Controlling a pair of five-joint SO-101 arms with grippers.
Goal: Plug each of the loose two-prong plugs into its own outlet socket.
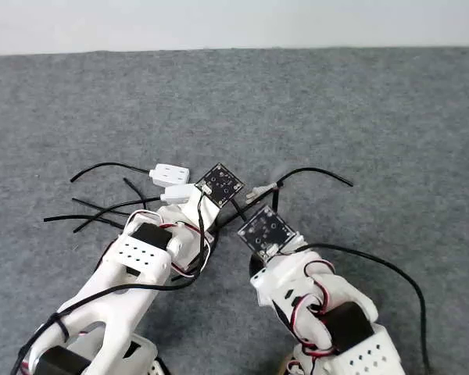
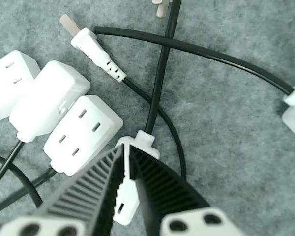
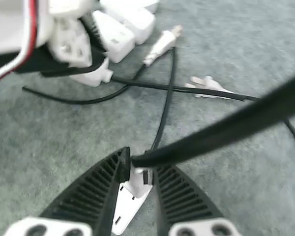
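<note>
Grey felt-like carpet (image 1: 359, 109) covers the table as far as a plain pale wall (image 1: 219, 23); black cords (image 2: 187, 47) cross over it. The left pincer (image 2: 127, 150) is shut, empty, over a white connector (image 2: 129, 196) near its cord end; plug or socket, I cannot tell. Three white outlet sockets (image 2: 81, 132) lie clustered just beside its tips; a loose two-prong plug (image 2: 93, 49) lies beyond them, unplugged. The right pincer (image 3: 137, 160) is clamped on a black cord; loose plugs (image 3: 206, 84) lie on the carpet ahead of its tips, apart from it.
</note>
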